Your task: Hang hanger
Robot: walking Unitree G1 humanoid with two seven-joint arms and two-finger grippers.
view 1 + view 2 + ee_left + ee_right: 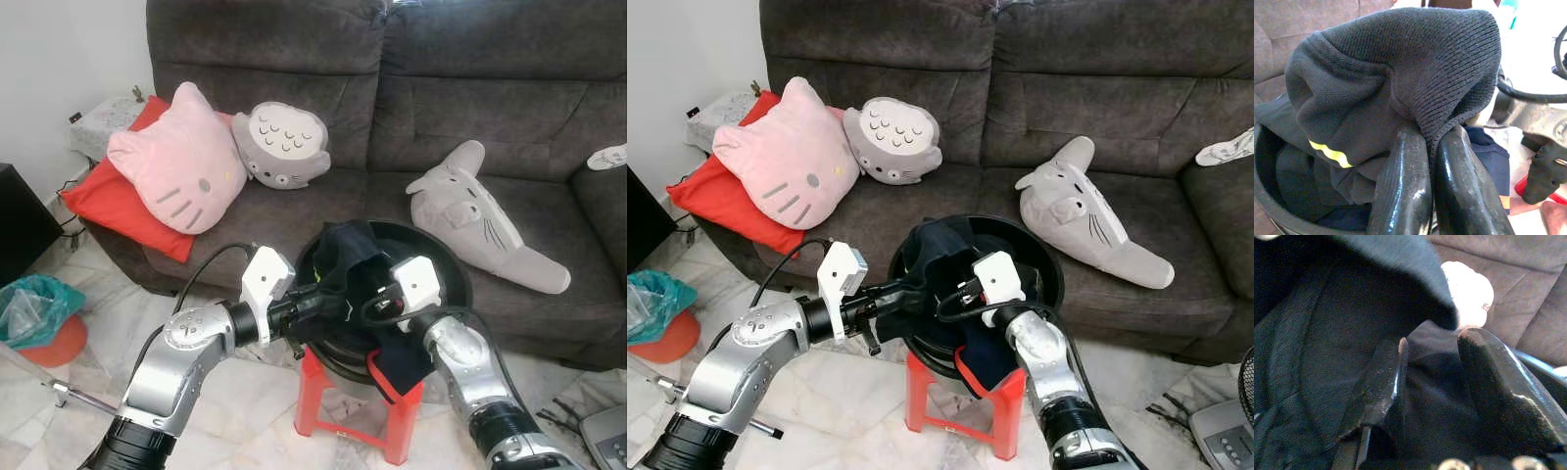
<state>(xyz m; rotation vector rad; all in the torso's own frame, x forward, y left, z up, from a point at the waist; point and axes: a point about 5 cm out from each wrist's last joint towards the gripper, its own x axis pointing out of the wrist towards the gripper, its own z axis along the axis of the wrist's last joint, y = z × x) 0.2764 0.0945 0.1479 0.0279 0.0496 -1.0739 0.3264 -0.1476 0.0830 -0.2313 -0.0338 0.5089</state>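
Head view: the dark garment [345, 257] heaps in a black basin [453, 277] on a red stool [312, 387], at twelve o'clock from both arms; no hanger is visible. Left wrist view: the left claw [1434, 142] pinches a knitted fold with a yellow stripe. Right wrist view: the right claw [1432, 357] gapes, fabric between its fingers.

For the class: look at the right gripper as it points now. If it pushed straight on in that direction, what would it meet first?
Most likely the dark garment: the right gripper has its fingers open with that cloth directly ahead, heaped in the black basin. How far off the cloth lies is unclear.
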